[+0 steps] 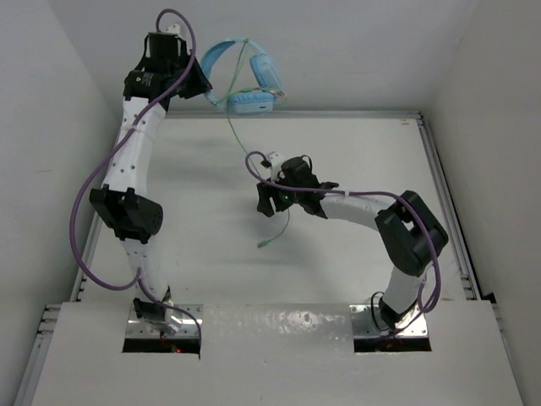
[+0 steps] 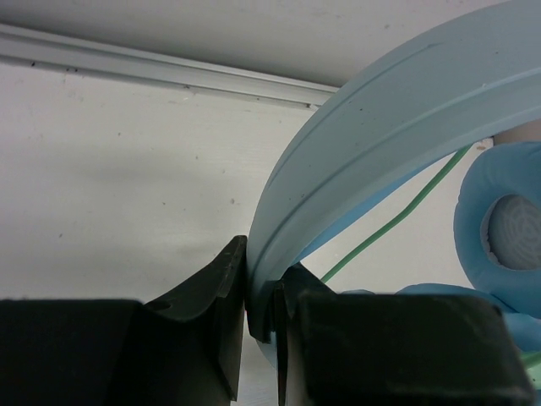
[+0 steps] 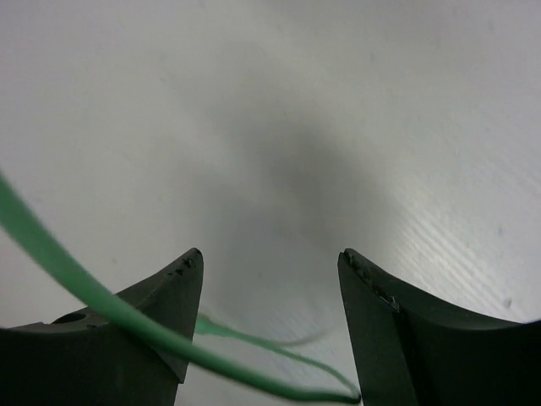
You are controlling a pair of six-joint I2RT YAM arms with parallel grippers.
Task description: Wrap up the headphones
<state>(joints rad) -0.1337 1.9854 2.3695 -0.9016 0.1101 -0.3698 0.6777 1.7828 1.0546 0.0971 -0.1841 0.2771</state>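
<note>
The light blue headphones (image 1: 250,100) hang lifted at the far edge of the table. My left gripper (image 1: 201,85) is shut on their curved headband (image 2: 380,118), with the jaws (image 2: 264,271) pinching the band between them. An ear cup (image 2: 499,220) shows at the right of the left wrist view. The thin pale green cable (image 1: 239,139) drops from the cups to the table, and its plug end (image 1: 265,244) lies near mid-table. My right gripper (image 1: 292,207) is open above the table. The cable (image 3: 51,245) crosses in front of its left finger but is not gripped.
A metal rail (image 1: 355,112) runs along the table's far edge and another (image 1: 444,194) along the right side. White walls close in at left, back and right. Purple arm cables (image 1: 80,211) loop beside the left arm.
</note>
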